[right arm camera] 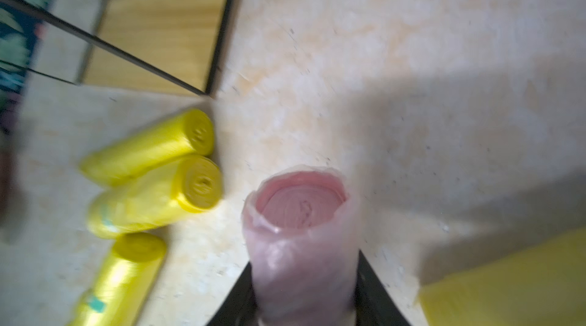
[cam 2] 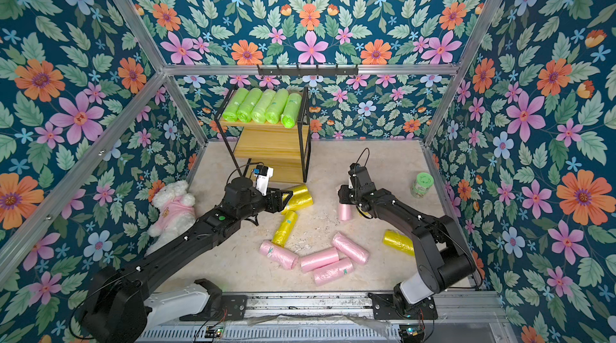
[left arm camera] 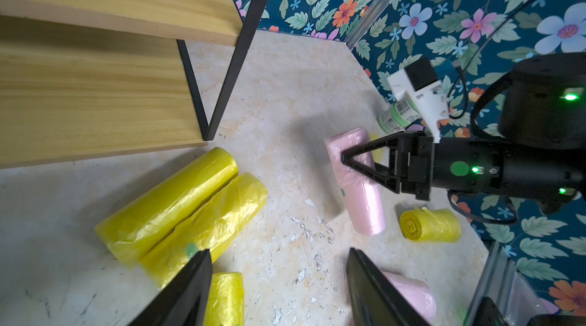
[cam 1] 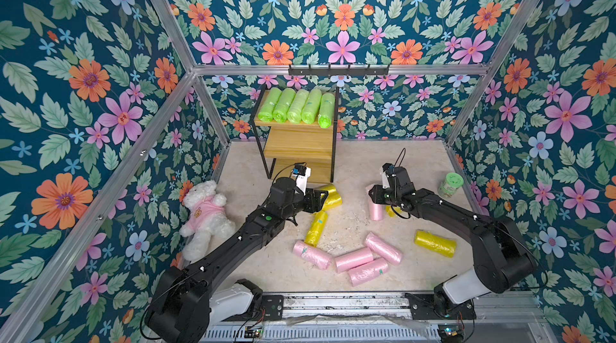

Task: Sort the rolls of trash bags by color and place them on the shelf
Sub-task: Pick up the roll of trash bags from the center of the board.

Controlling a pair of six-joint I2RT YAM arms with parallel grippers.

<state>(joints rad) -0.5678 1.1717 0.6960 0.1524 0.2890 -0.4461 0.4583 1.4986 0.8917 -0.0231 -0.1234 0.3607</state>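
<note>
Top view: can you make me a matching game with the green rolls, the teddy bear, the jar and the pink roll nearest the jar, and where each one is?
Things:
1. green rolls
2. teddy bear
3. jar
4. pink roll nearest the jar

Places:
A. lying on the floor at its edge
B. clamped in the right end effector
C. side by side on the top board of the shelf
D. standing upright on its own

Pairs: 1-C, 2-A, 3-D, 4-B.
</note>
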